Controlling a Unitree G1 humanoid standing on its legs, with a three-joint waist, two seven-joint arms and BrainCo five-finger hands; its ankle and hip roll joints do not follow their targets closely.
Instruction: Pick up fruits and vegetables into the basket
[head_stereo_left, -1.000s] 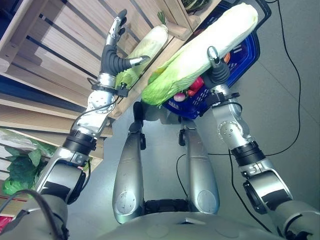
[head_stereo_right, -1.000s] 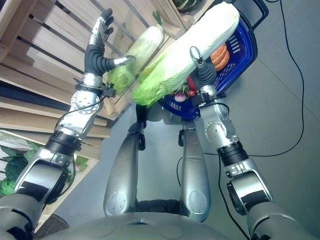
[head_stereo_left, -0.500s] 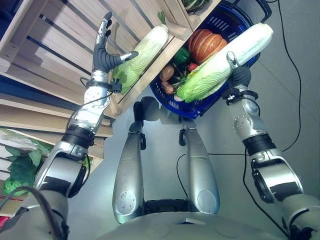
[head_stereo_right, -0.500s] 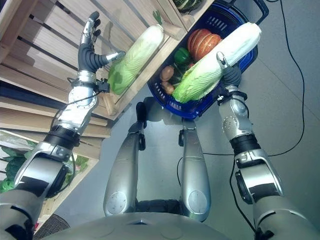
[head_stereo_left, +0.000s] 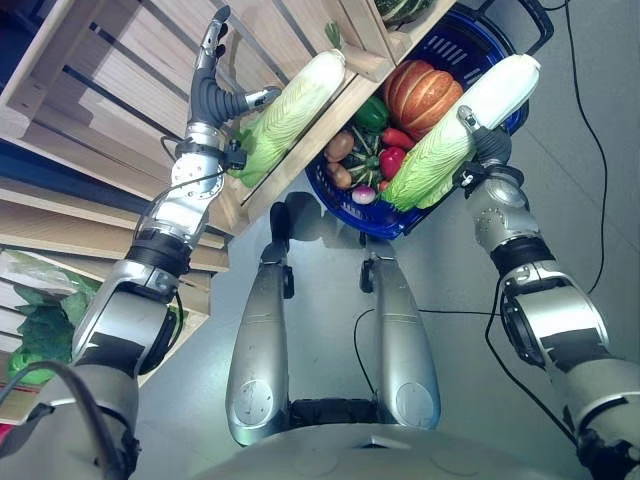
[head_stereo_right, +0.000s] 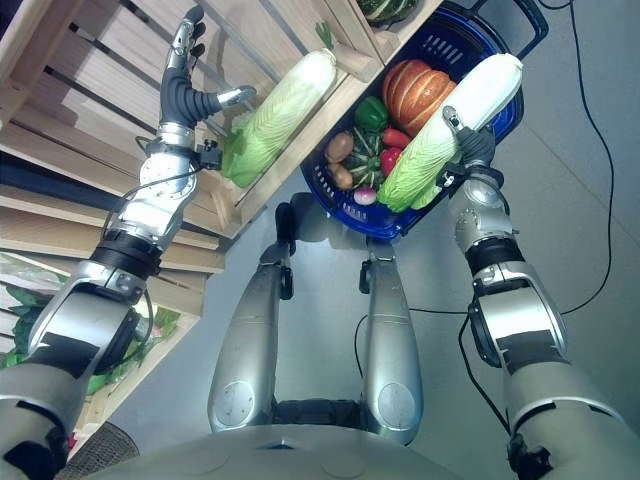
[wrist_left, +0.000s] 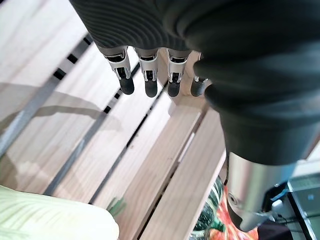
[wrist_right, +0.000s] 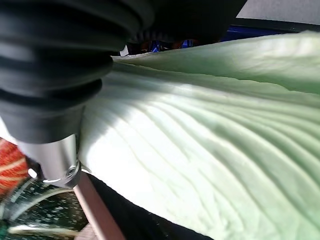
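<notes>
Right hand (head_stereo_left: 478, 140) grasps the long pale-green napa cabbage (head_stereo_left: 455, 134) over the blue plastic basket (head_stereo_left: 450, 52), ready to drop; left hand (head_stereo_left: 213, 80) released

Both arms are silver-grey shells with black bands at the joints. Each hand, left hand (head_stereo_left: 212, 85) and right hand (head_stereo_left: 482, 140), has a dark ribbed cover (wrist_left: 150, 22). Past the cover, the left hand's fingers (wrist_left: 126, 82) are silver with dark rounded tips. Just behind the cover there's a round silver wrist disc with small screws.
</notes>
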